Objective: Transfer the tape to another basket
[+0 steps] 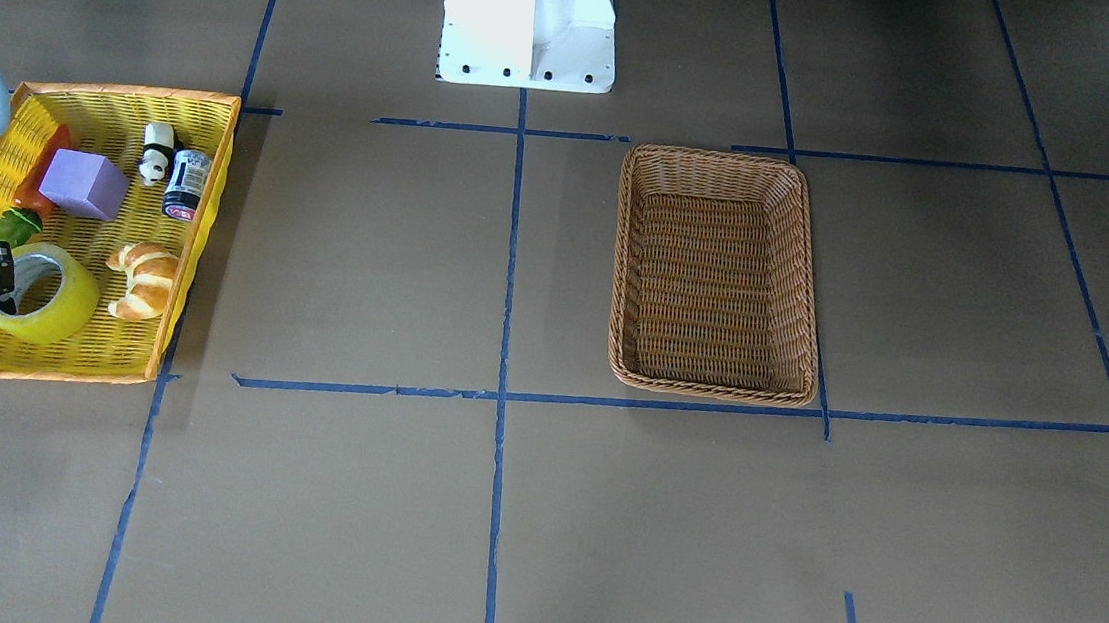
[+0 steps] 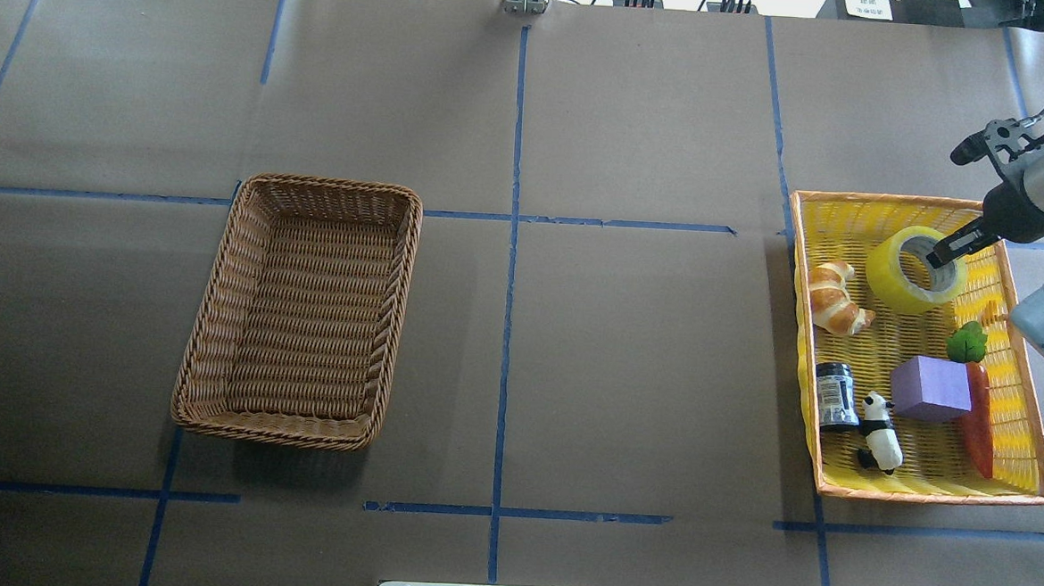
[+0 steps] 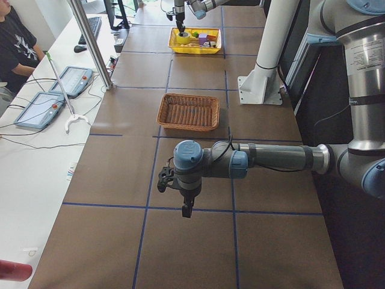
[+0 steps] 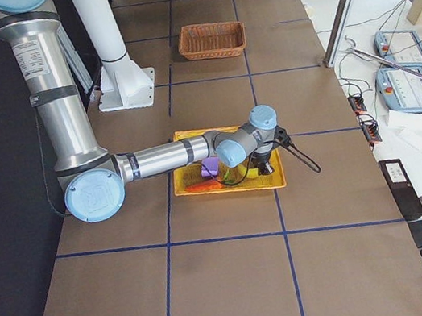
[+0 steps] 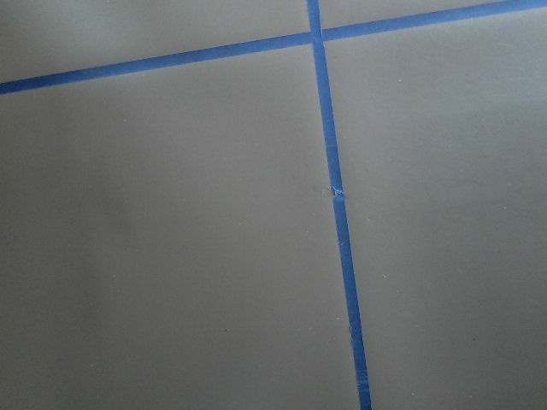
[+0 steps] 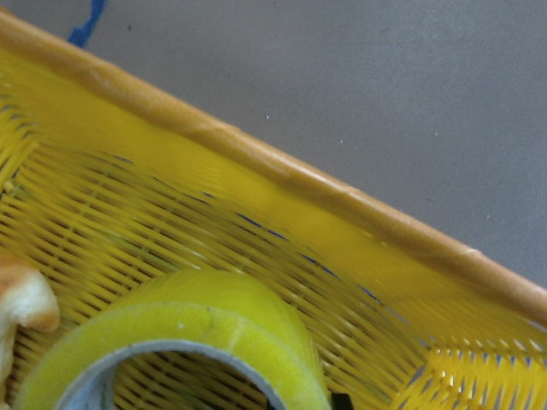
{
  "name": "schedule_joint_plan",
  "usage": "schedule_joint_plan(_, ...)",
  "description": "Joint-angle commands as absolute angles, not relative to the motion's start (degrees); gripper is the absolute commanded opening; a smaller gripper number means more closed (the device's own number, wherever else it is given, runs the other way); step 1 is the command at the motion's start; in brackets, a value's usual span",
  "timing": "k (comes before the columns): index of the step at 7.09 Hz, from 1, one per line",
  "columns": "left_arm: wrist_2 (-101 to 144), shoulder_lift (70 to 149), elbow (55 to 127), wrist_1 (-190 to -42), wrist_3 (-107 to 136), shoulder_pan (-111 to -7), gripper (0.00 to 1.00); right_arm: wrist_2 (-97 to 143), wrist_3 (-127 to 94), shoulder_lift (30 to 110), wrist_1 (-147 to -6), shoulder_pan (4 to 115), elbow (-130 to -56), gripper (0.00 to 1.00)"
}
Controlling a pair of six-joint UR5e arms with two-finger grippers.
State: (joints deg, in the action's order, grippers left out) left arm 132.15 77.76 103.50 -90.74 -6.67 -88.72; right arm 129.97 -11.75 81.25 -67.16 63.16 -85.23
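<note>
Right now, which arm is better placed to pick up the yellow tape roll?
Right. The right gripper is at the tape in the yellow tray, a fingertip inside its core. The left gripper hangs beyond the basket, far away.

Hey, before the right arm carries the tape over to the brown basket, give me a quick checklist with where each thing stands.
1. Right gripper at the tape: ok, a finger is inside its core.
2. Grip closed on the tape: ok.
3. Brown basket empty: ok.
4. Left gripper away from the yellow tray: ok.
5. Croissant apart from the tape: ok, though it lies close.
</note>
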Motion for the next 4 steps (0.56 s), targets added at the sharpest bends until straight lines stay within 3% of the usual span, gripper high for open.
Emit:
schedule_joint_plan(1, 132.1, 81.5, 103.4, -97.4, -6.2, -88.6, 1.00, 131.1, -25.9, 81.0, -64.0, 64.1, -87.8, 0.00)
schedule_joint_plan(4, 134.1, 82.6, 103.4, -106.2, 0.0, -87.6, 1.00, 131.9, -48.1, 81.6, -46.6, 63.9, -87.4, 0.00)
